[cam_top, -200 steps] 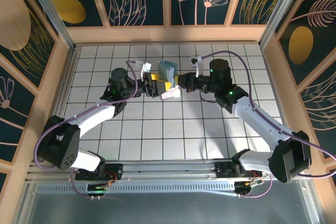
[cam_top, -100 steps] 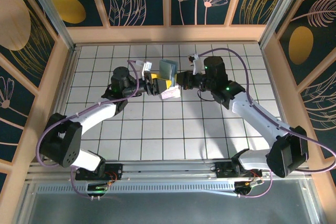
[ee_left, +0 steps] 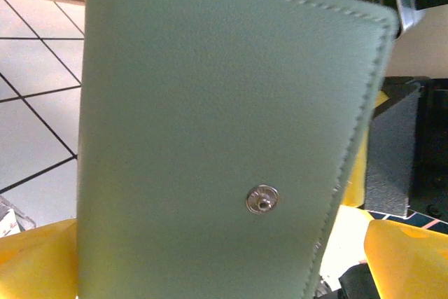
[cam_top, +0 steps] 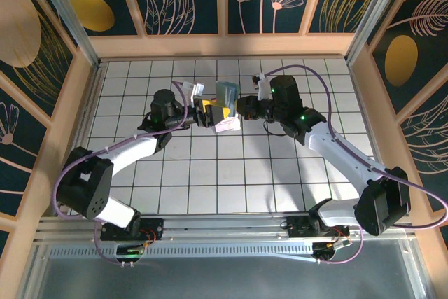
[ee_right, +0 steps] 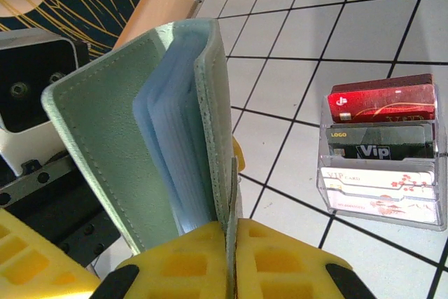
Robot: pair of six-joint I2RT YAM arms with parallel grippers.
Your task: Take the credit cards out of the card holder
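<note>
Grip: right gripper (ee_right: pixel 231 243) pinched tight on bottom edge of one cover of card holder (ee_right: pixel 126 145). Holder upright, part-open, pale blue sleeves (ee_right: pixel 168 152) showing betw covers. Left gripper (ee_left: pixel 220 264) spread wide, yellow fingers (ee_left: pixel 35 260) either side of holder's back w/ snap stud (ee_left: pixel 262 199); contact can't tell. Credit cards (ee_right: pixel 381 103) (red, black VIP, white-pink) stand in clear rack (ee_right: pixel 381 216) on table (ee_right: pixel 294 68), near holder, not touching.

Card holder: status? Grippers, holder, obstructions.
Right gripper shut on card holder, held up, part open. Left gripper open, straddling it. Cards in clear rack on table; nothing blocking.
</note>
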